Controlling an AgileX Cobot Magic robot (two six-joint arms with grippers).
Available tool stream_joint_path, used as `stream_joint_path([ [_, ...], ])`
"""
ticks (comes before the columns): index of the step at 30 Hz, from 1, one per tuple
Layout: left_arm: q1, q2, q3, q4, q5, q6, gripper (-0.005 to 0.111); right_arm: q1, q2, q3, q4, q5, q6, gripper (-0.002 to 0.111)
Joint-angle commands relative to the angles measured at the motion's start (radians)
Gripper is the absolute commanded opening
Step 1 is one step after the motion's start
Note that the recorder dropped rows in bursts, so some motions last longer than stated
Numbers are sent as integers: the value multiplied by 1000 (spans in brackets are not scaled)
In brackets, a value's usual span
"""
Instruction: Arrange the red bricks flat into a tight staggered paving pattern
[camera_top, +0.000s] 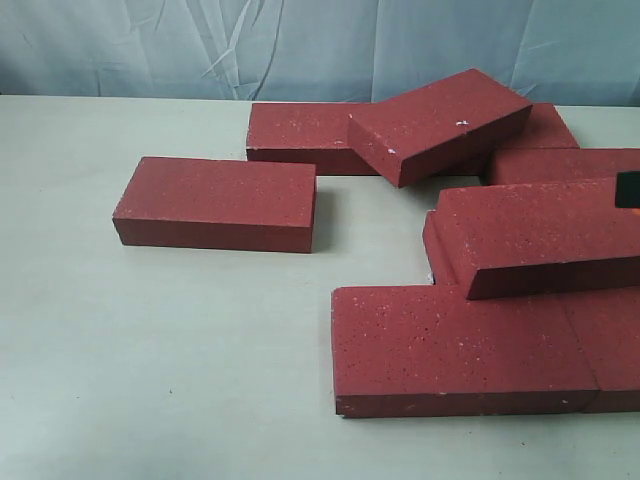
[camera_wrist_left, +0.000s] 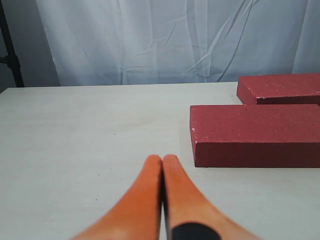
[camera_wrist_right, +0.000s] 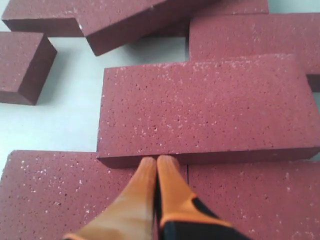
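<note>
Gritty, pale-specked dark-red rectangular bricks (camera_top: 215, 200); rightmost cut off by frame. Left orange claw (camera_wrist_left: 161, 160), right orange claw (camera_wrist_right: 157, 161) clenched, empty.

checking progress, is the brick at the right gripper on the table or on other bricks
On other bricks: the brick overlaps the two front bricks, and the exterior view shows it raised above them.
</note>
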Motion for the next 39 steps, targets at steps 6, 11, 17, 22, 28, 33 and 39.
stream_joint_path([
  [6, 2, -5, 5, 6, -4, -1, 0, -4, 136, -9, 23, -49, -26, -1],
  [11, 2, -5, 5, 6, -4, -1, 0, -4, 210, -58, 24, -54, -30, -1],
  [17, 2, -5, 5, 6, -4, -1, 0, -4, 298, -122, 24, -77, -33, -1],
  [22, 2, -5, 5, 6, -4, -1, 0, -4, 372, -159, 15, -92, -33, -1],
  [28, 2, -5, 5, 6, -4, -1, 0, -6, 480, -237, -17, -117, -33, -1],
  [33, 2, -5, 5, 6, -4, -1, 0, -61, 581, -295, -29, -108, -33, -1],
  [39, 2, -5, 5, 6, -4, -1, 0, -170, 678, -339, 62, -112, -33, -1],
])
